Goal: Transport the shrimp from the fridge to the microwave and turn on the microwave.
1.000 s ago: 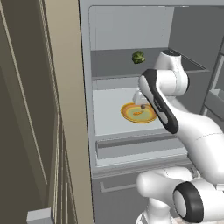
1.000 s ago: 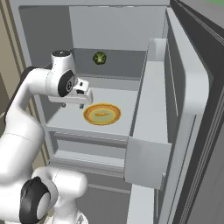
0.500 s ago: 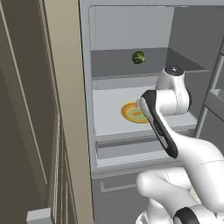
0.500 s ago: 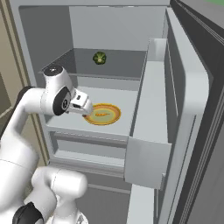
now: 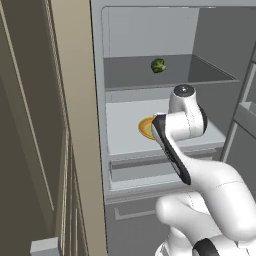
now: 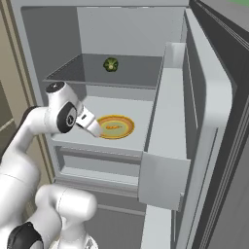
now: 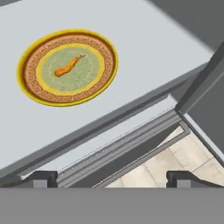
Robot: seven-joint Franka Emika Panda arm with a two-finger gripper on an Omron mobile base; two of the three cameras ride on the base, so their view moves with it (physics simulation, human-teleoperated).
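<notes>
Shrimp [image 7: 68, 68] lies at the centre of the plate [image 7: 30, 94] on the fridge [image 6: 170, 112] middle shelf. Your gripper [image 7: 112, 178] hangs wide apart and empty above the shelf's front edge. Watch it: that tiny piece could slide away on contact. No writing is legible anywhere.

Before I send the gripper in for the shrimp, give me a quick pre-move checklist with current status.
1. Fridge door open, shelf reachable: ok.
2. Shrimp located, lying on the plate on the middle shelf: ok.
3. Gripper open and holding nothing: ok.
4. Gripper lined up over the shrimp: not ok, the hand view looks at the shelf's front edge and the plate lies farther in.
5. Broccoli out of the way, on the shelf above: ok.
6. Microwave ready to receive: cannot tell.
</notes>
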